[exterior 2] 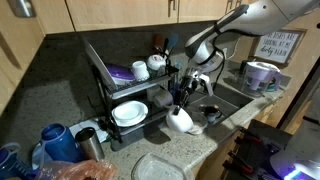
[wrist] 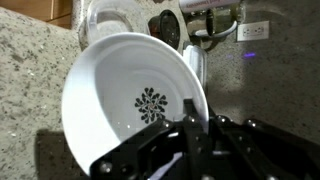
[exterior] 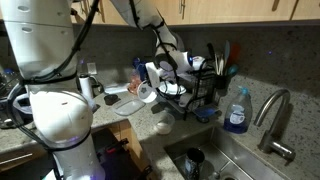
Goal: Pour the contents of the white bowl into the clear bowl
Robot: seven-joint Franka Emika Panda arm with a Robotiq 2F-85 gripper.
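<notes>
My gripper (wrist: 188,128) is shut on the rim of the white bowl (wrist: 120,95), one finger inside and one outside. The bowl is tipped up on edge, its inside facing the wrist camera. A black flower print marks its bottom, and I see nothing loose in it. In an exterior view the gripper (exterior 2: 184,98) hangs down in front of the dish rack, with the white bowl (exterior 2: 180,121) just above the counter. A pale-rimmed glassy round thing, probably the clear bowl (wrist: 120,22), shows just past the white bowl's upper rim.
A black dish rack (exterior 2: 105,90) with white plates (exterior 2: 128,113) stands behind the gripper. The sink (exterior 2: 212,108) with its tap (exterior: 272,110) and a blue soap bottle (exterior: 236,112) lies beside it. A flat clear tray (exterior 2: 160,166) rests on the granite counter (wrist: 30,60).
</notes>
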